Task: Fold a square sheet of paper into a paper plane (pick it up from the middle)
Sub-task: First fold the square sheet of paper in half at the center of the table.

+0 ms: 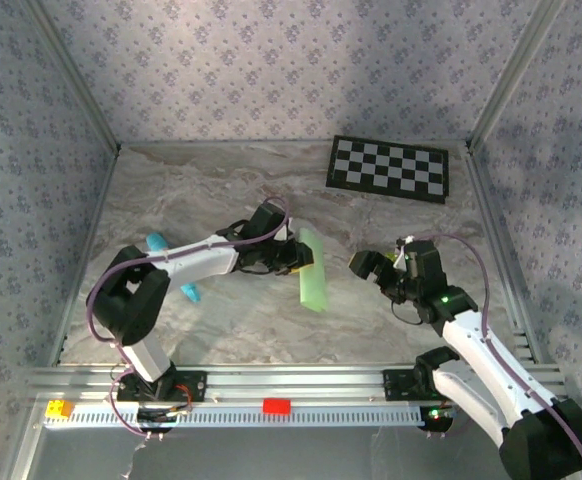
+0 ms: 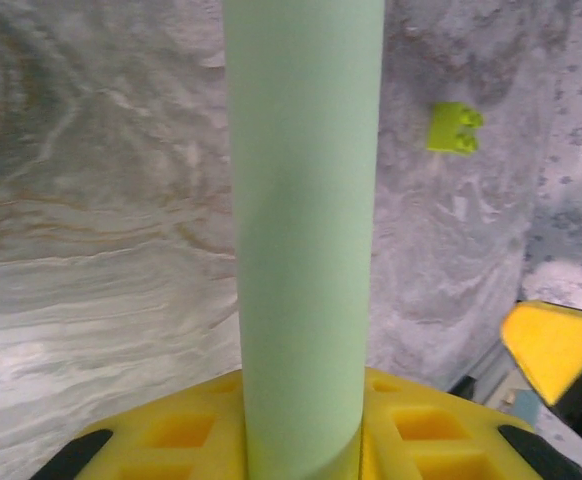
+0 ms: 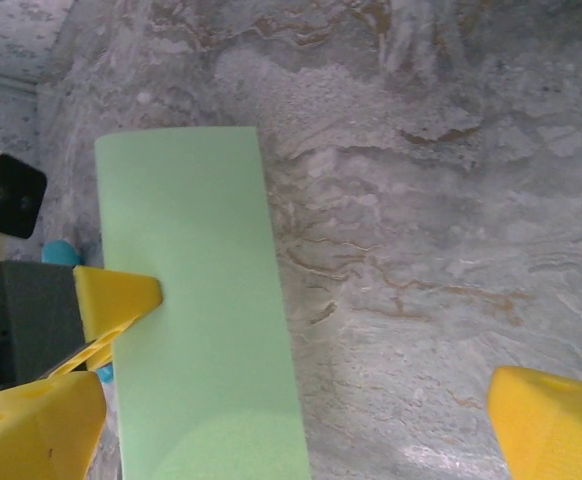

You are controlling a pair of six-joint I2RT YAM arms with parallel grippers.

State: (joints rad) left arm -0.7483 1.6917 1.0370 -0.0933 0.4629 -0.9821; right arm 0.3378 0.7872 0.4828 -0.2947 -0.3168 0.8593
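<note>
A: Yellow fingers (image 2: 151,440) at the bottom of the left wrist view: what do they grip?
B: The left gripper (image 1: 299,256) pinches the mint-green paper (image 1: 313,268), folded to a long narrow strip, near the table's (image 1: 221,190) middle.
A: Does it touch the marble?
B: Hard to tell; it looks lifted.
A: And the right gripper (image 1: 376,262)?
B: Spread wide, near the strip's right side, holding nothing.
</note>
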